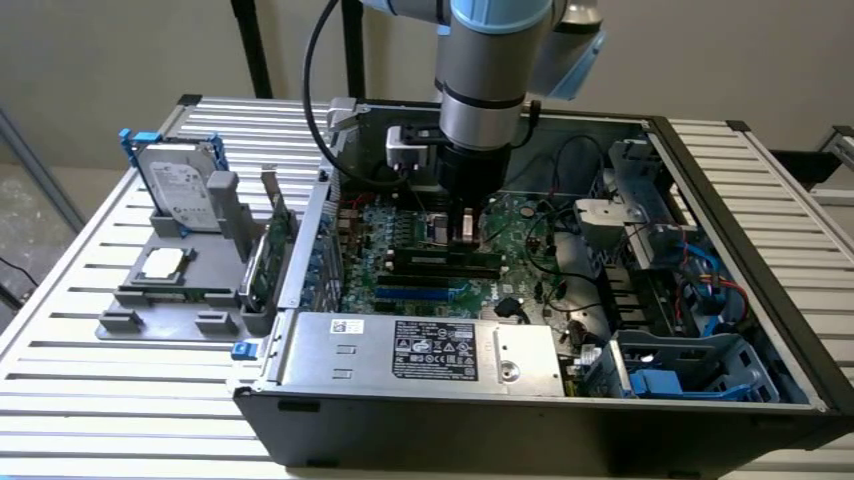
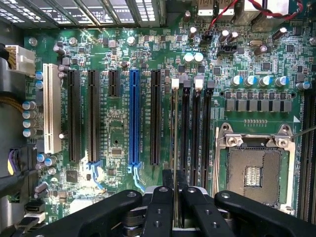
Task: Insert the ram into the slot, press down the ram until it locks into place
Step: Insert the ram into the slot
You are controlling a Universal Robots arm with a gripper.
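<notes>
My gripper [image 2: 176,202] reaches down into the open computer case [image 1: 747,300] over the motherboard, and in the exterior view it [image 1: 465,232] hangs just above the board. Its two black fingers [image 2: 160,200] are shut on the ram [image 2: 175,128], a thin green stick seen edge-on. The ram stands on edge along the slot [image 2: 175,84], the leftmost of several long black memory sockets, which has a white latch at its far end. Whether the ram is fully seated I cannot tell.
More black memory sockets [image 2: 196,133] lie right beside the ram, then the open processor socket [image 2: 252,173]. On the other side are a black expansion socket [image 2: 155,118] and the bright blue socket [image 2: 134,118]. Outside the case, a grey fixture [image 1: 160,300] holds a hard drive [image 1: 180,185] and an upright card [image 1: 274,250].
</notes>
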